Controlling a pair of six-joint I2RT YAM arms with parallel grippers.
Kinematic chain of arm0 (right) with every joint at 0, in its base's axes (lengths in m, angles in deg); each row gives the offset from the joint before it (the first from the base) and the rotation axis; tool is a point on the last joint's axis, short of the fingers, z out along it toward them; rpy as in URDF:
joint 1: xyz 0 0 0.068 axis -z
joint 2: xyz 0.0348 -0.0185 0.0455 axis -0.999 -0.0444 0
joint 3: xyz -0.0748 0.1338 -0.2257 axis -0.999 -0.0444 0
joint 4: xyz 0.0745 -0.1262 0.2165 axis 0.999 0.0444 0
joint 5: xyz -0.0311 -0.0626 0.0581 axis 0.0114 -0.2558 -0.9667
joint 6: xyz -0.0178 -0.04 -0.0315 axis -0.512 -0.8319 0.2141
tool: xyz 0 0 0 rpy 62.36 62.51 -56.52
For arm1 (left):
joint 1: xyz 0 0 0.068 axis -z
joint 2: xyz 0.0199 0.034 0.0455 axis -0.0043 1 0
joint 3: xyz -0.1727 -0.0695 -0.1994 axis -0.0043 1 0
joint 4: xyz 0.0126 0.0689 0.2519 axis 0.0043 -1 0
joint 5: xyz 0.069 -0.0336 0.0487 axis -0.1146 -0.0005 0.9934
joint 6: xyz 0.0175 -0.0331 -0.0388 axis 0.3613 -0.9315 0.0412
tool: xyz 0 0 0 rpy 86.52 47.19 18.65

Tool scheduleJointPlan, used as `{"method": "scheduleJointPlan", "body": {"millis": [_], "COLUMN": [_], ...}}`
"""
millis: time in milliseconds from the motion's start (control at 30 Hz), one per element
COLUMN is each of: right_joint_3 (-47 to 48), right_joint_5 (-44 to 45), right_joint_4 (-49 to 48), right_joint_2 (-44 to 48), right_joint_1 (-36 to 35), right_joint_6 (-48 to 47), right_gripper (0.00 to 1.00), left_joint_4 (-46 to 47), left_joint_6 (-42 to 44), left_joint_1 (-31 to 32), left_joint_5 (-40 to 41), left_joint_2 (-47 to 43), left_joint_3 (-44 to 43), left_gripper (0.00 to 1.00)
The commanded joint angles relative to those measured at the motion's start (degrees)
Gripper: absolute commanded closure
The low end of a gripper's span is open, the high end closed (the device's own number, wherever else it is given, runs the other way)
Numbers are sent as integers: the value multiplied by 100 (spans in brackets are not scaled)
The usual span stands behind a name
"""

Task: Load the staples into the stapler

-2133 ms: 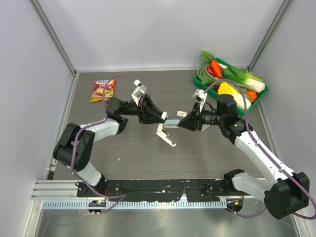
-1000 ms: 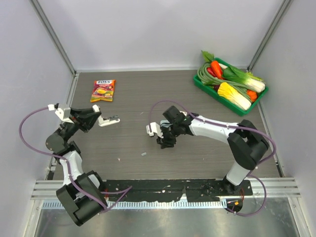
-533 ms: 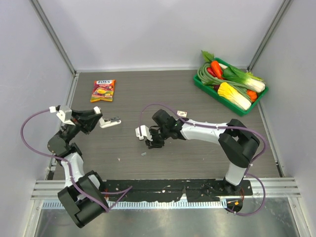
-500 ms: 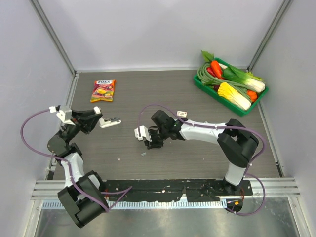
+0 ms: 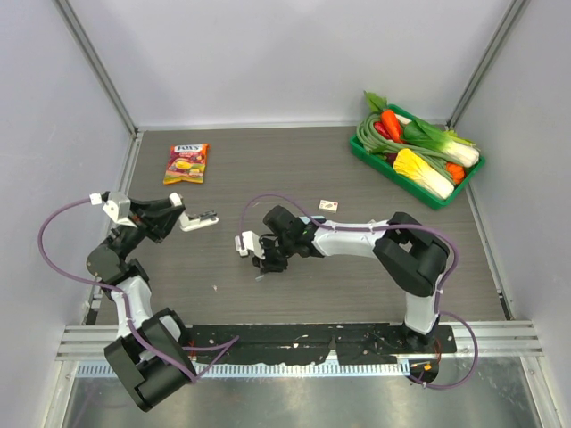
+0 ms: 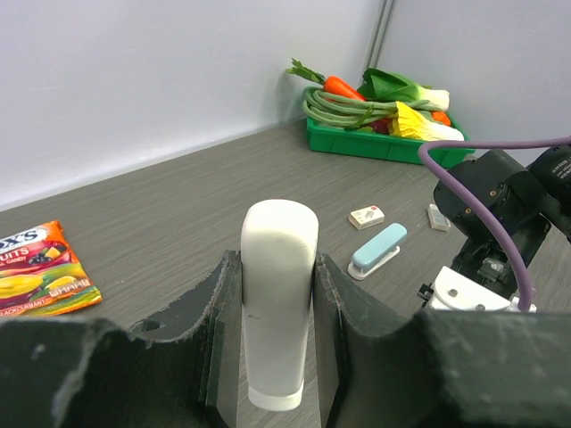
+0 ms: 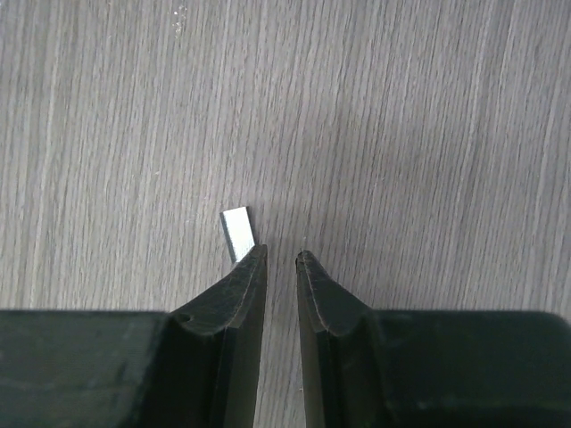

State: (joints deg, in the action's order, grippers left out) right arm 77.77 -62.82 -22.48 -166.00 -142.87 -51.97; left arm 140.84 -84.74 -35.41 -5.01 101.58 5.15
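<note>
Left pincer (image 6: 277, 278) pinches a smooth, round-ended white stapler (image 6: 278, 241) between its matte black fingers above the grey wood-grain counter (image 5: 268, 169). Right pincer (image 7: 279, 257), tips all but pressed together with nothing between them, points down at the counter, the staples, a thin silvery strip (image 7: 238, 230), lying just beside one tip. A tiny flat cream box sits on the counter near the right arm, close to a pale-blue stapler (image 6: 378, 251)
</note>
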Motion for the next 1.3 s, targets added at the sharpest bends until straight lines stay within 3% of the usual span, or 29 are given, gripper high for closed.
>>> {"method": "scheduleJointPlan", "body": {"millis": [0, 1033, 1267], "right_joint_3": [263, 404, 422], "right_joint_5": [100, -321, 2], "right_joint_4": [-228, 9, -78], "right_joint_2": [-93, -66, -172], "right_joint_1": [-39, 31, 22], "right_joint_6": [121, 534, 604], "right_gripper": [75, 66, 65], "left_joint_4": [271, 306, 315], "left_joint_6": [118, 92, 92], "left_joint_1": [-29, -29, -29], "left_joint_5": [221, 265, 265], "left_joint_2": [-15, 73, 82], "left_joint_3": [22, 66, 74], "left_gripper": [100, 100, 100]}}
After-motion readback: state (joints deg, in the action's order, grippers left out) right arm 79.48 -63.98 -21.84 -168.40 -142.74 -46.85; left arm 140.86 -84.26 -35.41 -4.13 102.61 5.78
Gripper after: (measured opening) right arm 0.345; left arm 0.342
